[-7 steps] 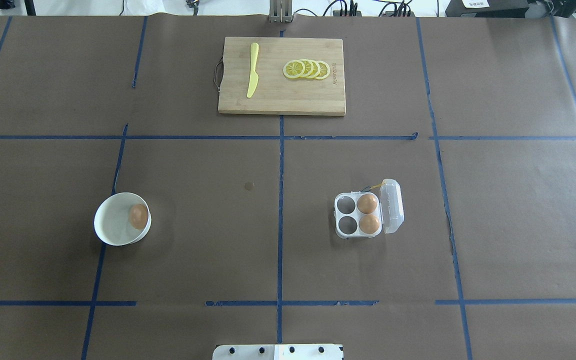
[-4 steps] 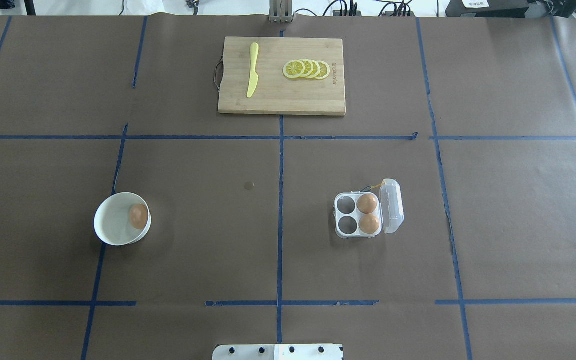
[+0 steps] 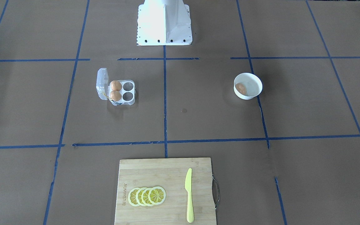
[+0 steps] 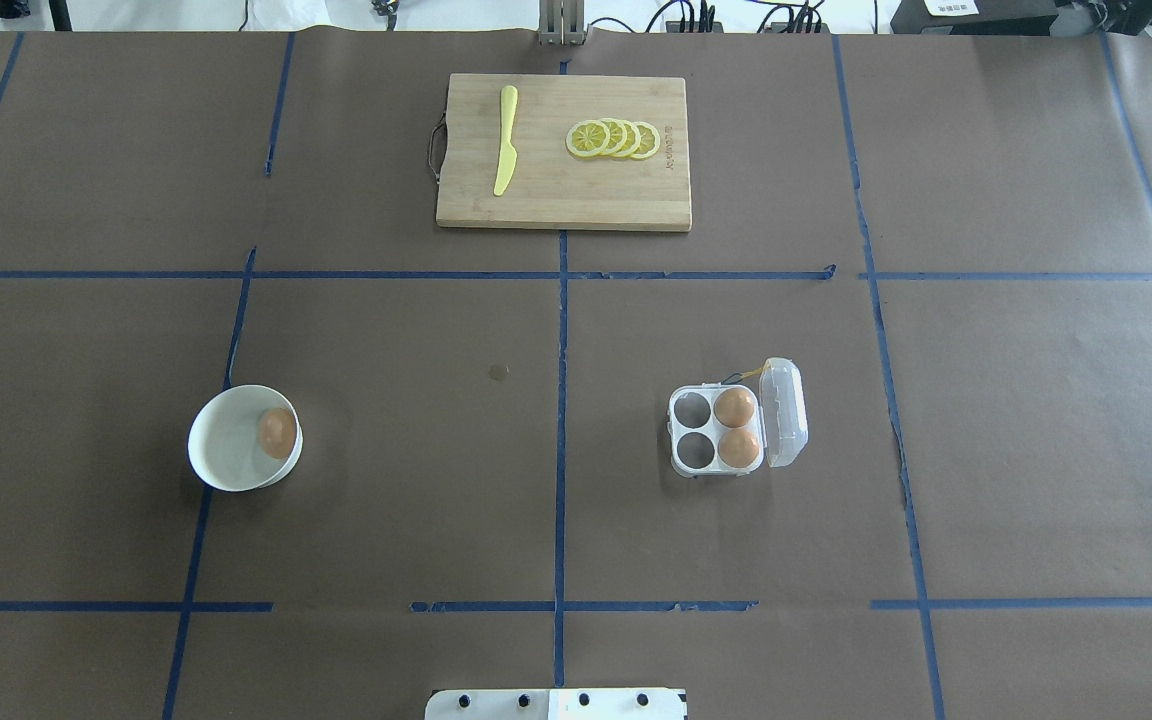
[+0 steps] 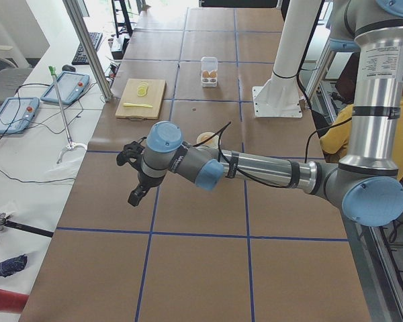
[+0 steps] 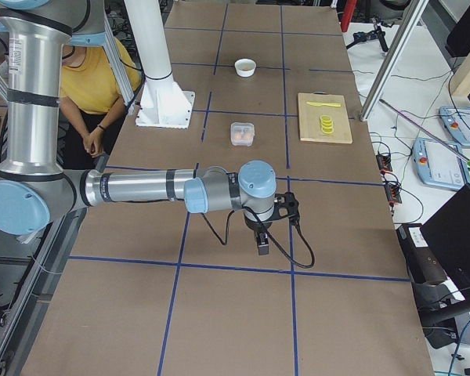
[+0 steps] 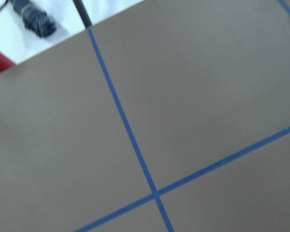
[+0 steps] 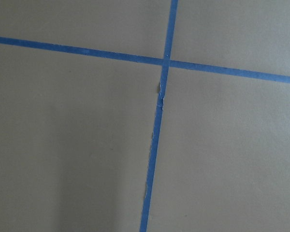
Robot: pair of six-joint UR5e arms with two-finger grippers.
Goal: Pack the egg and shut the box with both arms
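The egg [image 4: 277,432] lies in a round white bowl [image 4: 221,445] on the left of the table; it also shows in the front-facing view [image 3: 241,88]. The clear box [image 4: 694,432] stands right of centre with its lid [image 4: 784,412] open. Two brown eggs fill its right cells and the two left cells are empty. The left gripper [image 5: 133,194] shows only in the exterior left view, far from the bowl. The right gripper [image 6: 262,243] shows in the exterior right view, far from the box. I cannot tell whether either is open or shut.
A wooden cutting board [image 4: 563,195] with a yellow knife [image 4: 506,140] and lemon slices [image 4: 613,138] lies at the far middle. The white pedestal base [image 3: 164,23] stands at the robot's side. Both wrist views show brown paper and blue tape lines.
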